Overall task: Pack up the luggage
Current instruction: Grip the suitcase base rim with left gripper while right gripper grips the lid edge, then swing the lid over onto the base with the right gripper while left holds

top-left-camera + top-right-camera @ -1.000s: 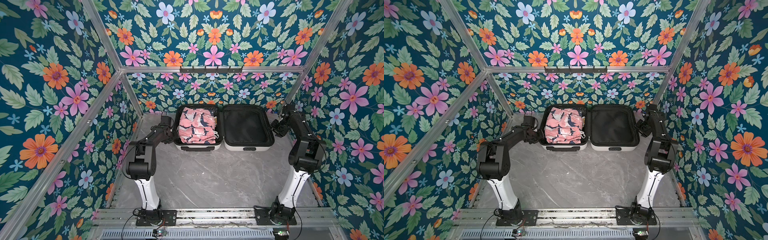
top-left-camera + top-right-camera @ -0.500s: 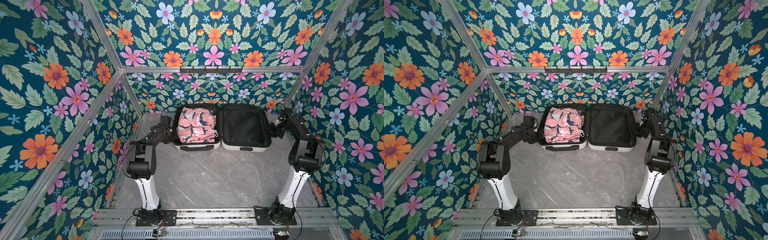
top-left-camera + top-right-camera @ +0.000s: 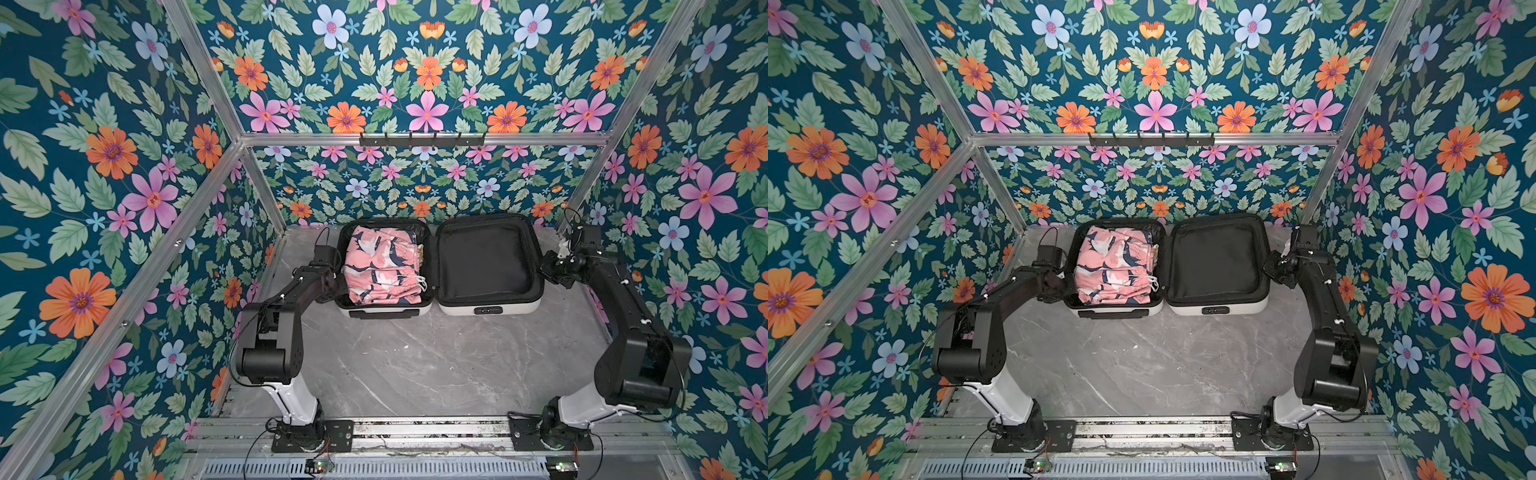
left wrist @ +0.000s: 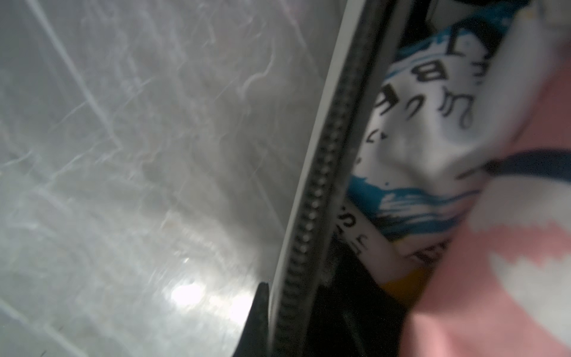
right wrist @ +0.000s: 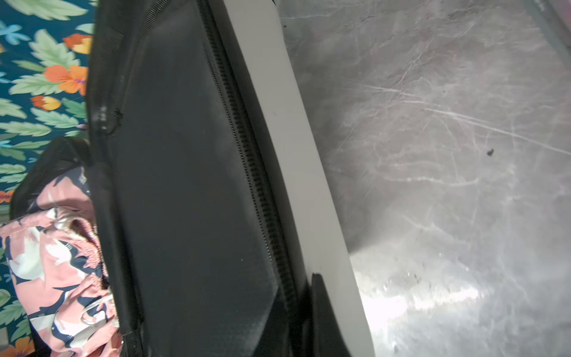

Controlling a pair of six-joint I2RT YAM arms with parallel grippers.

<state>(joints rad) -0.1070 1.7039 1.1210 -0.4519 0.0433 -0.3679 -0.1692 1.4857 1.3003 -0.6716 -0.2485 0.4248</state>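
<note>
The luggage [image 3: 457, 308], a small white hard-shell suitcase, lies opened flat at the 12 o'clock end of the marble tabletop [image 3: 415, 365] in both top views, close against the floral wall [image 3: 415, 195]. Its 9 o'clock half holds folded pink patterned clothing [image 3: 380, 266]; its 3 o'clock half shows black lining [image 3: 486, 257]. The left gripper [image 3: 336, 286] sits at the suitcase's 9 o'clock rim, pinching it: the left wrist view shows a black finger [image 4: 258, 315] outside the white shell, beside the zipper [image 4: 312, 201], with a white printed garment [image 4: 426, 123] tucked under the pink fabric. The right gripper [image 3: 545, 270] pinches the 3 o'clock rim, one finger [image 5: 324, 309] on the white shell.
</note>
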